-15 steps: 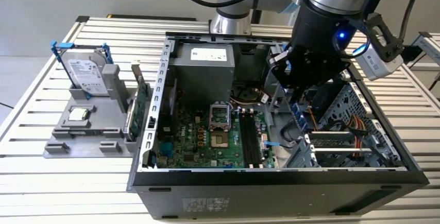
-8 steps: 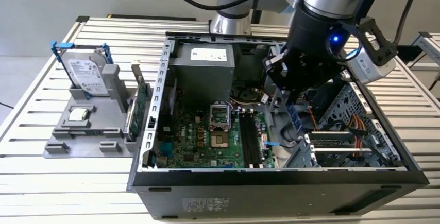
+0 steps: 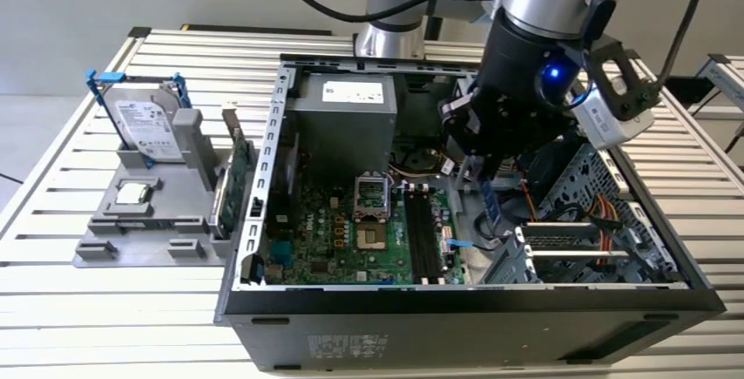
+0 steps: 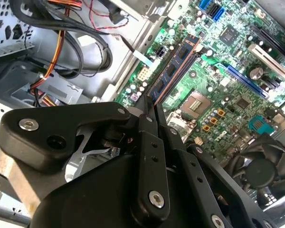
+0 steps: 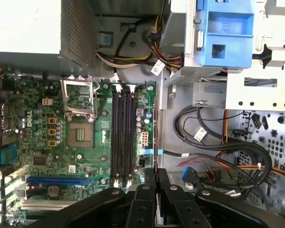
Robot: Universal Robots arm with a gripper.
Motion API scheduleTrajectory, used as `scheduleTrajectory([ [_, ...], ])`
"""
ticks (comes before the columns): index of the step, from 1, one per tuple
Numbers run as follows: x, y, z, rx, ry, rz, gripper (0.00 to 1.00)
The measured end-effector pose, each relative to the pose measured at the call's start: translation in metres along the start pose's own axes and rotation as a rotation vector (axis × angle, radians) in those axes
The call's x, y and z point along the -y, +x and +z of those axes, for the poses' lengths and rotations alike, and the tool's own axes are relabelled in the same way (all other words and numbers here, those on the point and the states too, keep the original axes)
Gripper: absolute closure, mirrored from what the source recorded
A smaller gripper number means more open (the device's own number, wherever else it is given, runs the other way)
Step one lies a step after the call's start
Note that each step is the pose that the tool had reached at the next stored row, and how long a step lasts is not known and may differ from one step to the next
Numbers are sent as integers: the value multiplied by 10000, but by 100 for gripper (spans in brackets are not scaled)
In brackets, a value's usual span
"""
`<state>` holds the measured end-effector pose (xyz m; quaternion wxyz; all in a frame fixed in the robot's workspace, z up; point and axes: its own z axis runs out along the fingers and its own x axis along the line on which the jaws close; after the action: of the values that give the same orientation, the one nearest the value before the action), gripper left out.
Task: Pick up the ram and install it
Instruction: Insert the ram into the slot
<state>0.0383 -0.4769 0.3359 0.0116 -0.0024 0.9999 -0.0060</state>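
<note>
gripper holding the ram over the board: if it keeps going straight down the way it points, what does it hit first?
Likely the motherboard near its edge by the memory slots. The gripper is shut on the ram, whose free end leads. Whether it lines up with a slot or sits just beside them, depth leaves unclear.

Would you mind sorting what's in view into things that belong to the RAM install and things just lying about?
Belongs to the job:
- ram, gripped edge-on in the hand
- memory slots on the motherboard

Just lying about:
- hard drive on the grey stand
- expansion card
- power supply
- cables
</note>
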Motion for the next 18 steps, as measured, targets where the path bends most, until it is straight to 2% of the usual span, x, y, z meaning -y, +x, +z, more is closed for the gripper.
scheduleTrajectory([
  [8, -9, 77, 117, -2, 3, 160, 100],
  [14, -27, 92, 183, -7, 4, 213, 100],
  [15, -47, 94, 213, -16, 6, 389, 100],
  [18, -73, 101, 245, -18, 10, 465, 100],
])
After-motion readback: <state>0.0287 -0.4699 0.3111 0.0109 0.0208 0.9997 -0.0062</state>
